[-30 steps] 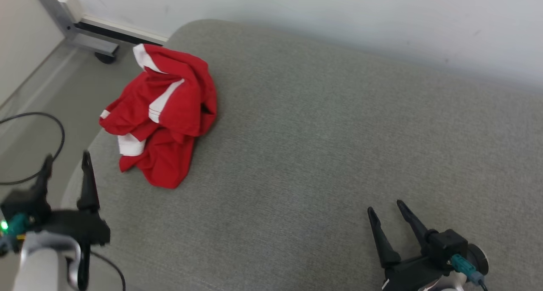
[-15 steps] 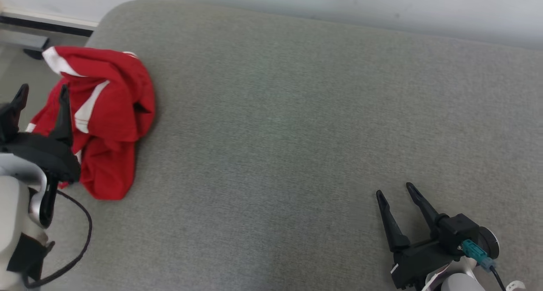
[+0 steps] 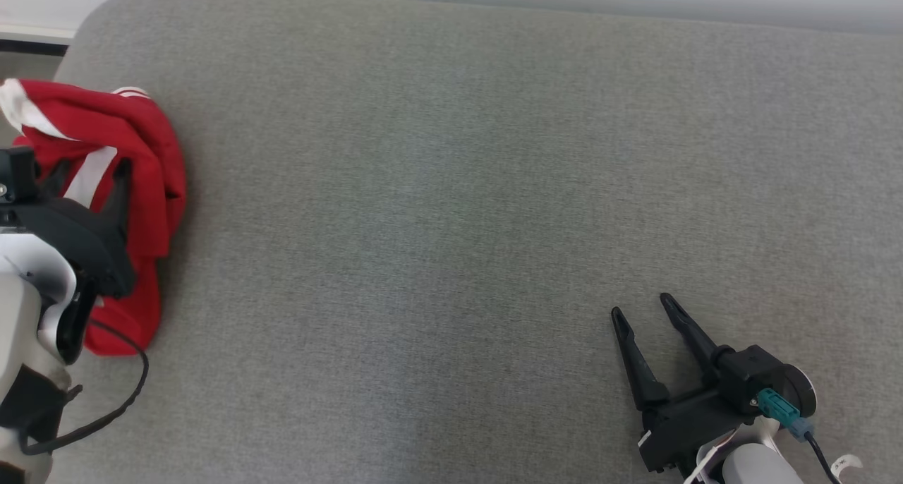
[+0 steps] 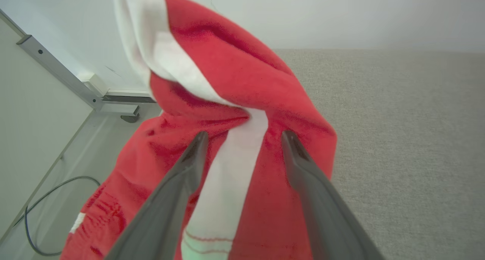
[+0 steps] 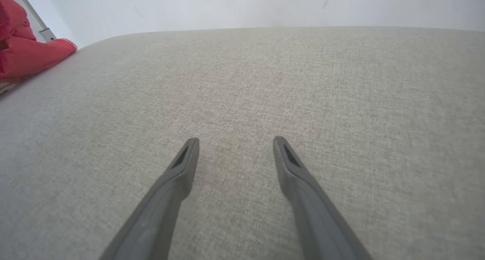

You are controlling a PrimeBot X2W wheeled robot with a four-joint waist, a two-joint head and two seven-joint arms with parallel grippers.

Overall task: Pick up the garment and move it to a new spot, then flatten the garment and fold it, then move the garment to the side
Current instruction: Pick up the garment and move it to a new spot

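Our left gripper (image 4: 244, 138) has its jaws spread, straddling a white stripe (image 4: 227, 176) of the red garment (image 4: 242, 74), nothing pinched. The garment lies dead ahead of those fingers, its long axis running with them, bunched at the left end of the grey cushion (image 3: 451, 188). Our right gripper (image 3: 642, 306), spread and empty, sits well apart, so the left is nearer. Count: one garment, two grippers.
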